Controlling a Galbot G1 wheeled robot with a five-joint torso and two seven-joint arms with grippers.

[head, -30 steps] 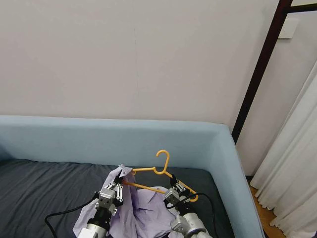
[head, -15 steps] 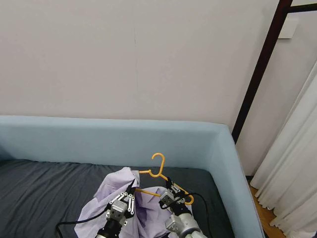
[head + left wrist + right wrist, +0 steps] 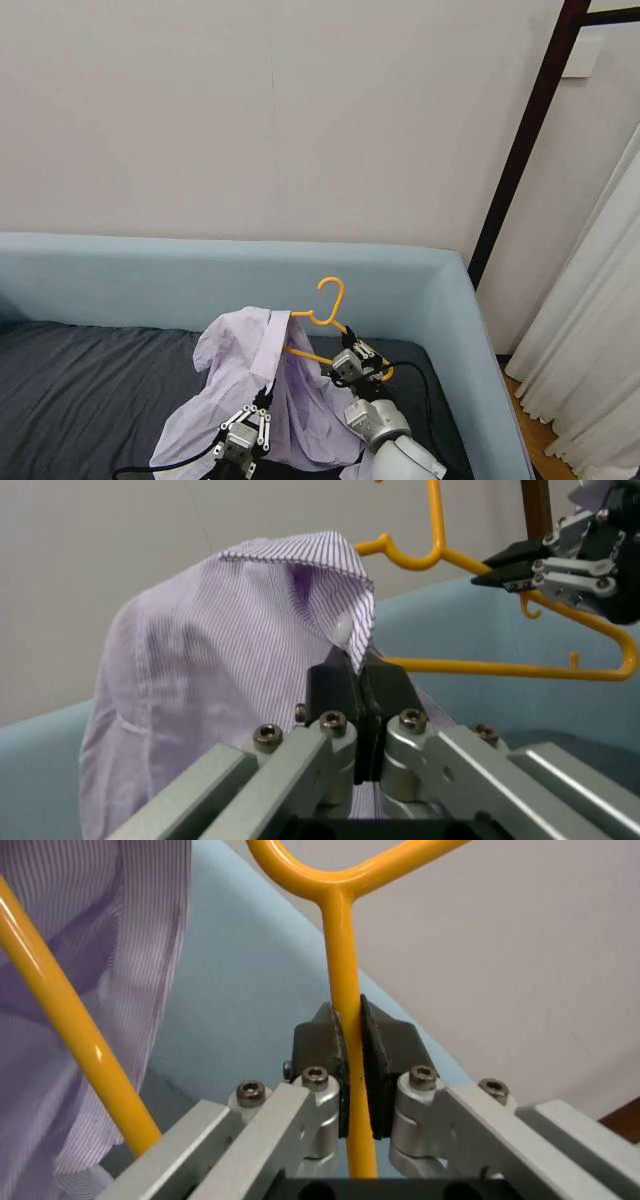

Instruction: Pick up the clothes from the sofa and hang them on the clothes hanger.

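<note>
A purple striped shirt [image 3: 245,365] hangs draped over the left arm of an orange hanger [image 3: 328,305], above the sofa seat. My left gripper [image 3: 258,412] is in front of the shirt, shut on a fold of its front edge [image 3: 352,641]. In the left wrist view the shirt [image 3: 210,652] rises in a peak beside the hanger [image 3: 480,667]. My right gripper [image 3: 350,358] is shut on the hanger's right arm. The right wrist view shows its pads [image 3: 383,1039] clamped on the orange bar [image 3: 340,952], with shirt cloth [image 3: 120,922] alongside. The right gripper [image 3: 535,559] also shows in the left wrist view.
The light blue sofa back [image 3: 140,280] runs behind, with its side wall [image 3: 465,350] on the right and the dark seat cushion [image 3: 80,385] on the left. A dark vertical pole [image 3: 520,150] and white curtains [image 3: 590,350] stand to the right.
The hanger and shirt have risen. The shirt now drapes over the hanger's left arm instead of lying bunched low. My left gripper has dropped lower in the view.
</note>
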